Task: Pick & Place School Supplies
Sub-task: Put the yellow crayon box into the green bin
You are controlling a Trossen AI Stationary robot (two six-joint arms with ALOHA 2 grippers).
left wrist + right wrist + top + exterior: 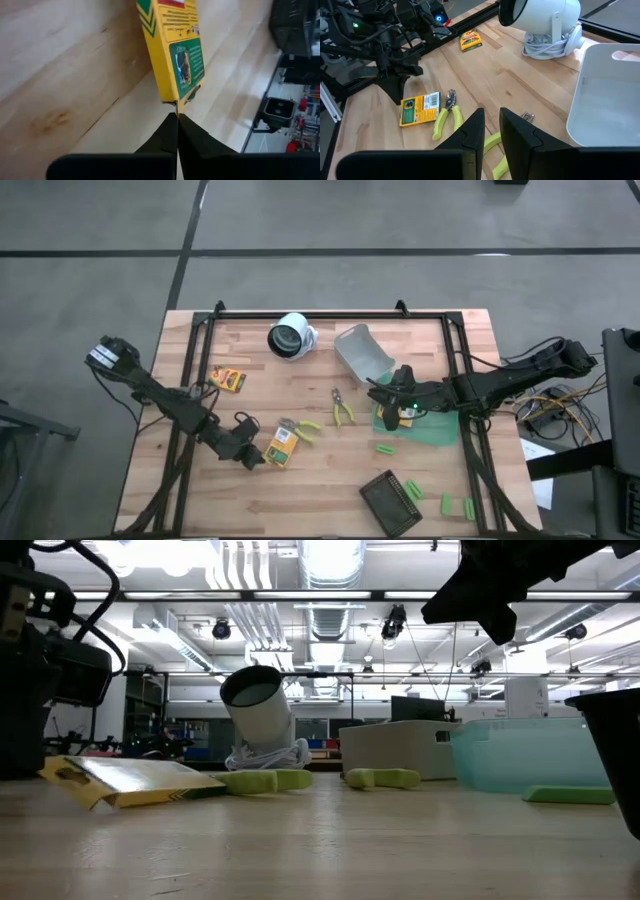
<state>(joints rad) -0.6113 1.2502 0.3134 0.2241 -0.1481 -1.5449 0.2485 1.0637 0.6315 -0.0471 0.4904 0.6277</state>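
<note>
Yellow pack (172, 47) print too blurry to read; left pincer (177, 116) clamped on its corner, low over wood surface (60, 75).

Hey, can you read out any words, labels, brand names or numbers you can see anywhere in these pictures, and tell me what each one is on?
Nothing can be read as words.
Yellow pack held by the left gripper, jaws shut on its edge: lines of small print and a green panel, too blurred to read.
Second yellow pack farther off on the table: red-green print, too small to read.
White camera and grey bin: no visible text.
</note>
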